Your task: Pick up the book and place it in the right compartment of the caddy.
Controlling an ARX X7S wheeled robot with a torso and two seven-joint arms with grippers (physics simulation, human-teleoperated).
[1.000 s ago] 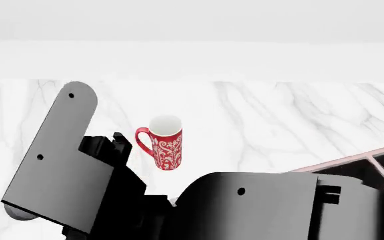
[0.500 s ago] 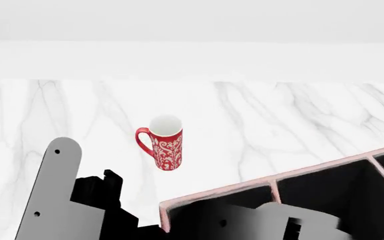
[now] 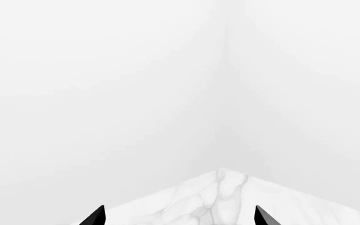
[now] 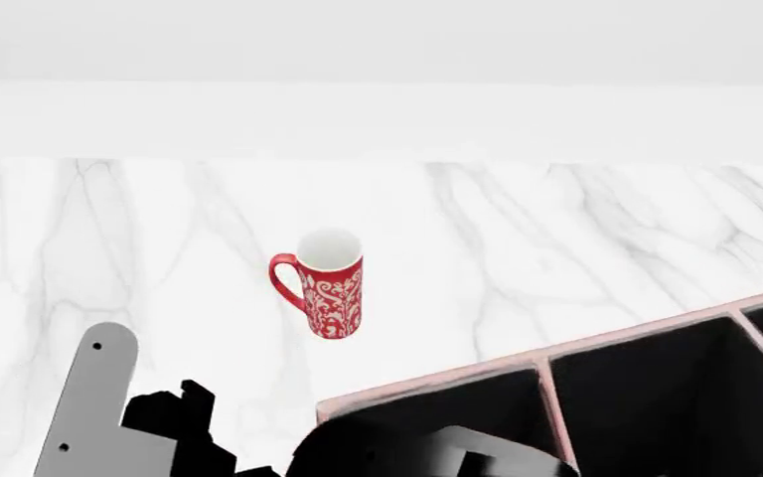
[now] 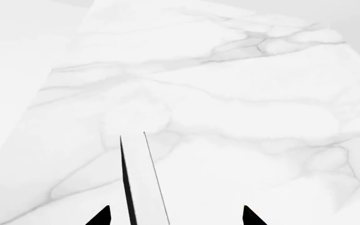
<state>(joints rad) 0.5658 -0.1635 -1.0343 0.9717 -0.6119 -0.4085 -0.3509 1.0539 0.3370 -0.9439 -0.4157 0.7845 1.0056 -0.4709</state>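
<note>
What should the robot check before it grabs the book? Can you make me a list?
1. Book found: ok. A thin black-and-white slab, probably the book, shows edge-on in the right wrist view only.
2. Right gripper open: ok, with a fingertip on each side of the book.
3. Book gripped: not ok, gaps show on both sides.
4. Left gripper empty: ok, open with nothing between.
5. Caddy right compartment free: cannot tell, the picture's edge cuts it off.
6. Mug out of the way: ok, upright and apart from the caddy.

Red, white-patterned mug (image 4: 330, 284); seemingly pink-rimmed caddy (image 4: 540, 366)
</note>
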